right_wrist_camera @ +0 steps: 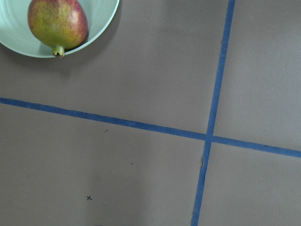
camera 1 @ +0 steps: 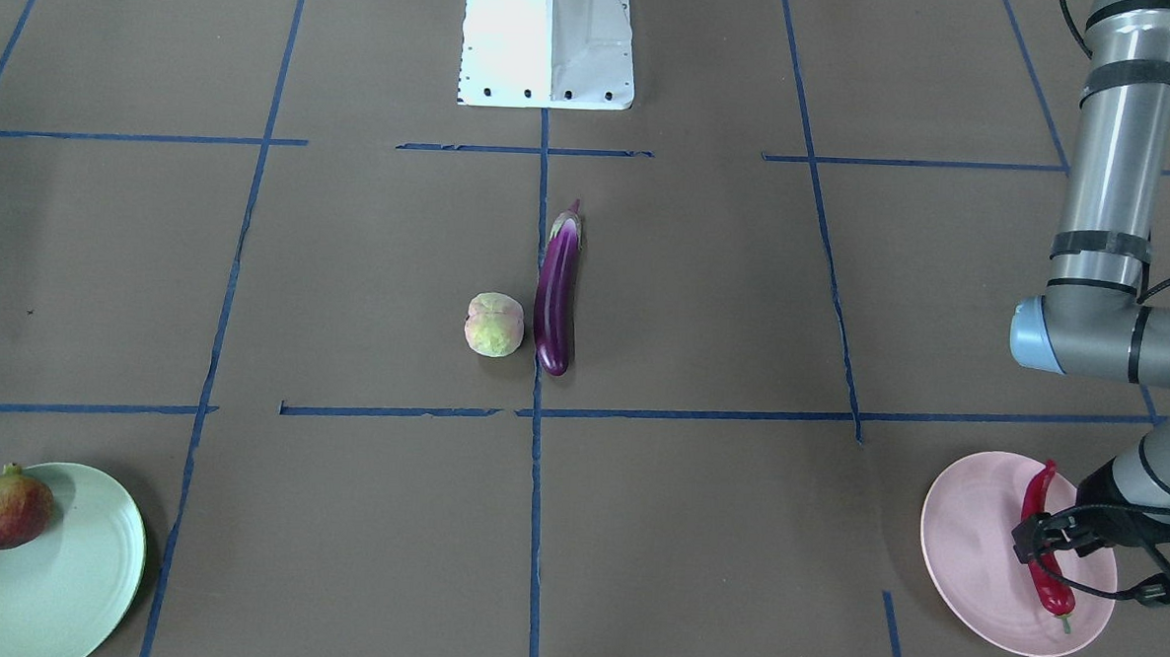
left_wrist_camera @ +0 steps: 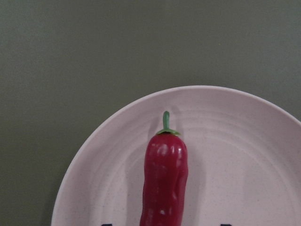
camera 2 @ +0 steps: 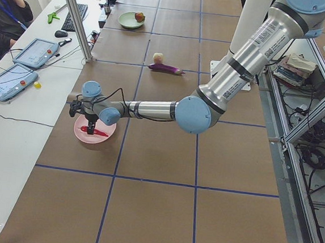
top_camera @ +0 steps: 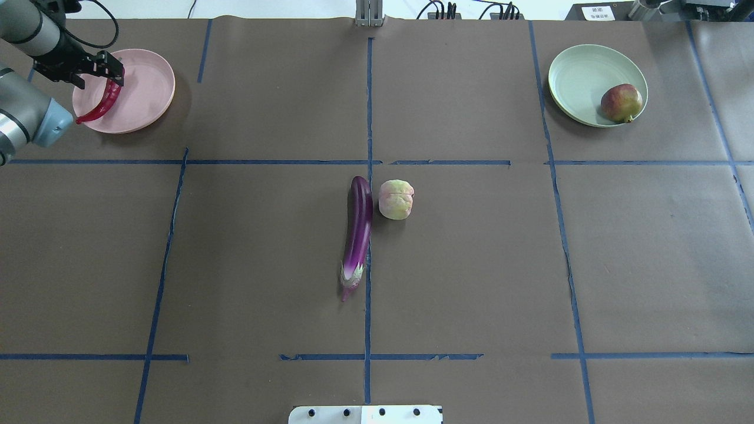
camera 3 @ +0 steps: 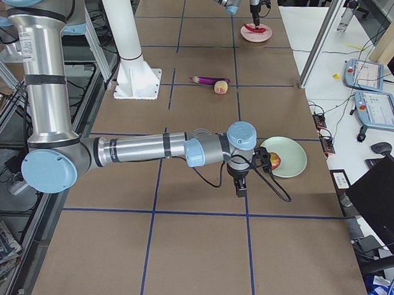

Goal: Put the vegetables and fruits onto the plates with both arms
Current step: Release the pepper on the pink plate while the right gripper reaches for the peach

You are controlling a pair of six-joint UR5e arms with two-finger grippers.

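your left claw (camera 1: 1041, 556) hangs over the pink plate (camera 1: 961, 542), in the corner of the counter (top_camera: 265, 265) where the operators' edge meets the robot's left end. its fingers stand apart on either side of the red chili pepper (left_wrist_camera: 164, 183) without touching it. the wrist view shows a tip well clear of each flank, so the claw is open and holds nothing. the chili lies flat on the plate, its green stem toward the operators' edge and its pointed end at the rim.

your right claw (camera 3: 240, 185) points down at bare counter just beside the mint plate (top_camera: 580, 76), in the corner at the operators' edge and the robot's right end. its fingers stand wide apart. the dark red fruit (top_camera: 621, 102) sits on that plate, against the rim.

the eggplant (top_camera: 360, 227) lies mid-counter along the centre blue tape line (top_camera: 369, 106), its pale stem toward the robot's edge. the peach (top_camera: 396, 199) is just beside its dark end.

a white label (top_camera: 595, 12) beyond the operators' edge carries print too small to read.
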